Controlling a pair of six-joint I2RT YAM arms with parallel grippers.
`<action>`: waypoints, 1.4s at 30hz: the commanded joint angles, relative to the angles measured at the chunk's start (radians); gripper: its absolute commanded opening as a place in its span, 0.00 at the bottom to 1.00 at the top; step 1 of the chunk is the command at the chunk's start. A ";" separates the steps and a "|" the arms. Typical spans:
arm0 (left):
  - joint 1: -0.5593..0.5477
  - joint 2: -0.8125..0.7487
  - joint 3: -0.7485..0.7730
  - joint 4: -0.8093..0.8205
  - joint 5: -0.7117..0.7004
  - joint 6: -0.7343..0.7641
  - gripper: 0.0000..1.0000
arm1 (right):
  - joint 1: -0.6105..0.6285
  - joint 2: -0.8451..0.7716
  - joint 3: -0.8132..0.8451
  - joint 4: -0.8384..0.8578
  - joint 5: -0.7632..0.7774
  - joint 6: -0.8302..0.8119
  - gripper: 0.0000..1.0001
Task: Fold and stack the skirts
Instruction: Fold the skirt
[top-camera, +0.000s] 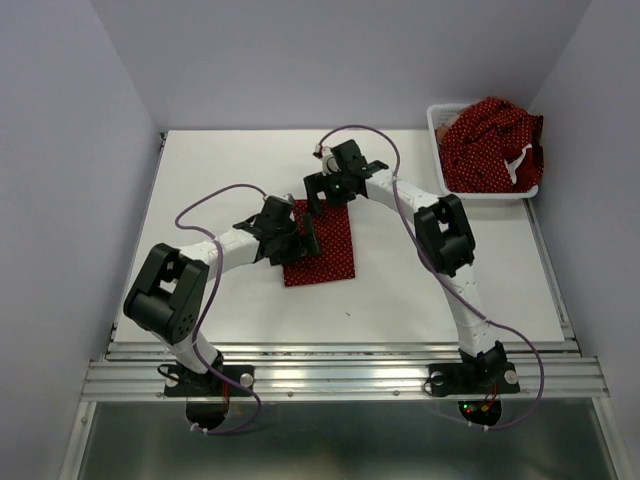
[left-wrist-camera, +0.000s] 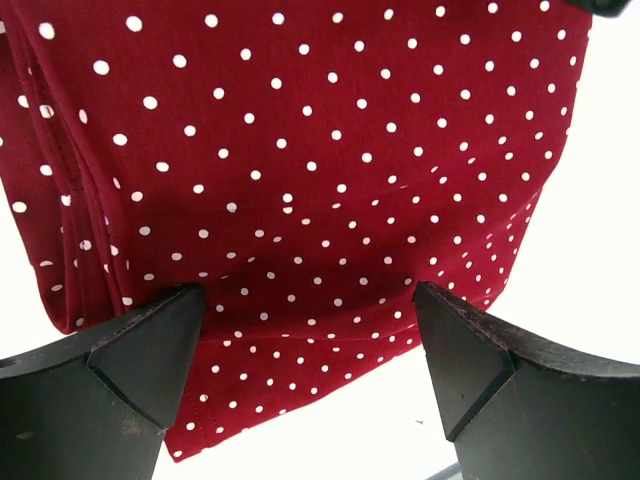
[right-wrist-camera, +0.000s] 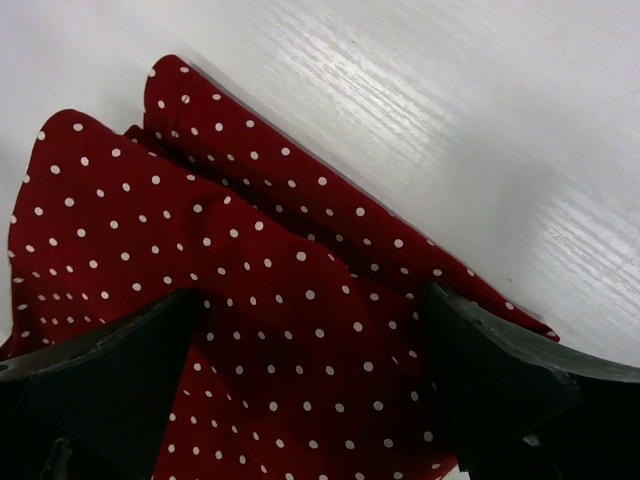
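A dark red skirt with tiny white dots (top-camera: 328, 252) lies folded into a narrow rectangle in the middle of the table. My left gripper (top-camera: 303, 238) hovers over its left edge, jaws open. In the left wrist view the left gripper (left-wrist-camera: 310, 335) straddles the skirt (left-wrist-camera: 300, 150) near a hemmed corner, nothing between the fingers (left-wrist-camera: 140, 360). My right gripper (top-camera: 326, 193) stands over the skirt's far end. It is open too: in the right wrist view the right gripper (right-wrist-camera: 310, 350) spans rumpled layers of the skirt (right-wrist-camera: 250, 290). More red dotted skirts (top-camera: 485, 145) are heaped in the basket.
The white mesh basket (top-camera: 490, 197) stands at the table's back right corner, its cloth spilling over the right rim. White table top (top-camera: 220, 170) lies around the folded skirt. Purple cables loop above both arms.
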 joint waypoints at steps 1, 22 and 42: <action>0.003 0.039 0.028 -0.047 -0.077 0.032 0.99 | 0.001 -0.045 -0.045 0.036 -0.071 0.025 1.00; 0.098 -0.140 0.329 -0.147 -0.244 0.163 0.99 | 0.028 -0.583 -0.860 0.301 -0.231 0.287 1.00; 0.139 -0.300 0.004 -0.279 -0.210 0.022 0.99 | 0.028 -0.665 -0.765 0.215 0.232 0.226 1.00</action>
